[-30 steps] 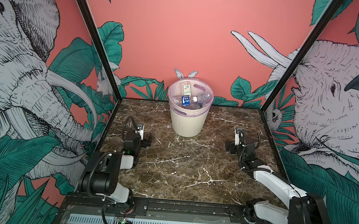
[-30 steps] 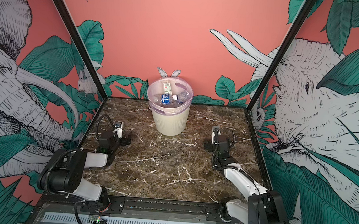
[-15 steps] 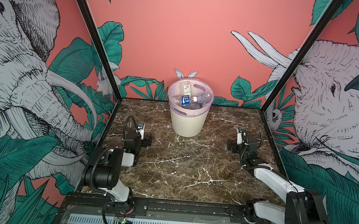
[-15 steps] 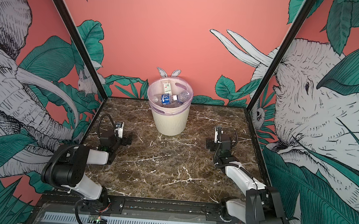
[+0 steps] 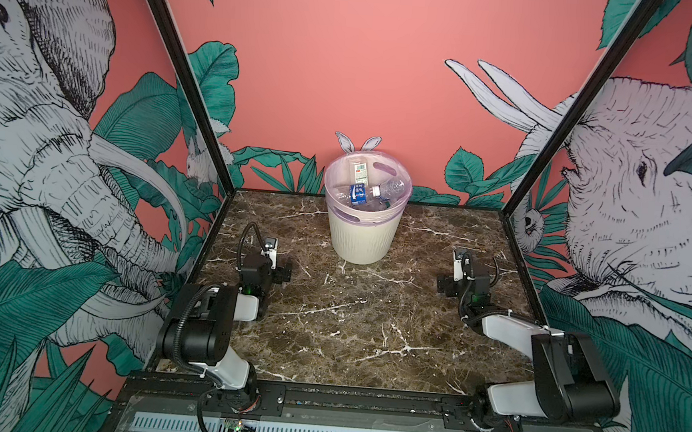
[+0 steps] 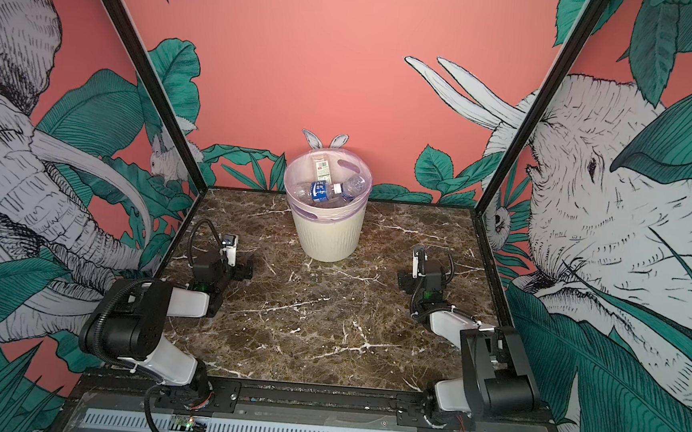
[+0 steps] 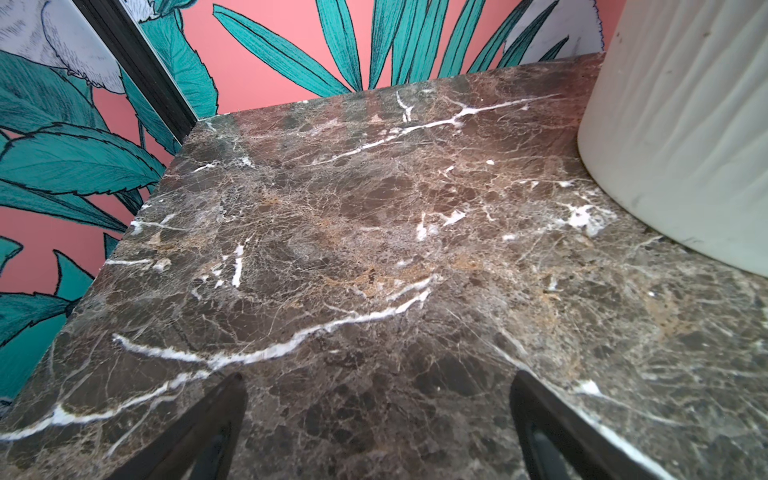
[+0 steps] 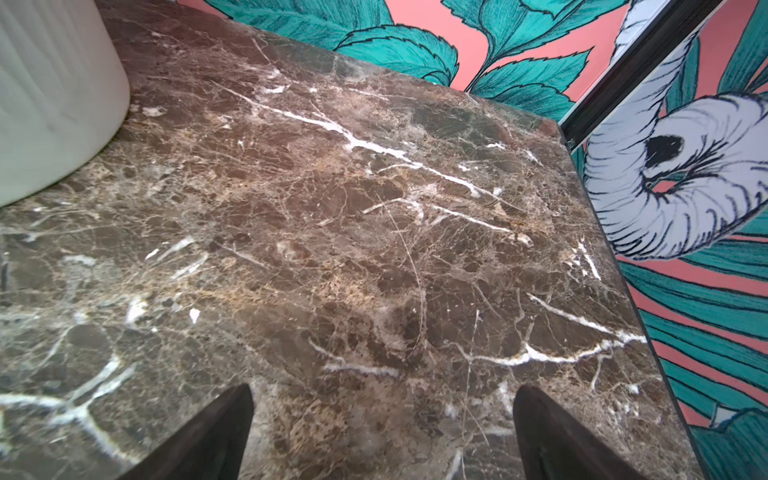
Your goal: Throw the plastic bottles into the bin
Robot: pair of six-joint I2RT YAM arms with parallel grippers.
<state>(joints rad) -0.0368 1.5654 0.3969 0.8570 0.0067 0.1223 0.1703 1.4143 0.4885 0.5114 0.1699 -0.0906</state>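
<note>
Marble tabletop [image 5: 349, 330], brown with white veins, walled by a coral mural of elephants and green leaves.

Bin [image 5: 361, 239]: cream, ribbed, upright at 12 o'clock on the tabletop in both top views, close to the back wall. Pale lilac liner [image 5: 401, 179] folded over its rim.

Plastic bottles [image 6: 329, 191]: heaped inside the bin, reaching nearly to the rim. On top, a blue-labelled bottle [image 5: 357, 194] lies on its side. A white-labelled bottle [image 5: 360, 171] leans against the liner at the far side. A clear one lies toward 2 o'clock of the opening. The count below these cannot be told.

Left gripper [image 7: 378, 374]: low over the marble at about 9 o'clock of the tabletop, pointing toward the back wall. Fingers [image 7: 224, 407] released and spread wide, only bare marble between them. Its wrist view shows the bin's wall [image 7: 685, 124] near, off to one side, not touching.

Right gripper [image 8: 384, 387]: mirrored at about 3 o'clock, also low and pointing to the back. Fingers [image 8: 540, 424] spread apart, marble between them. Bin wall [image 8: 50, 104] shows at the edge of its wrist view, apart from the fingers.

Arm bases sit at 7 and 5 o'clock on the front rail.
</note>
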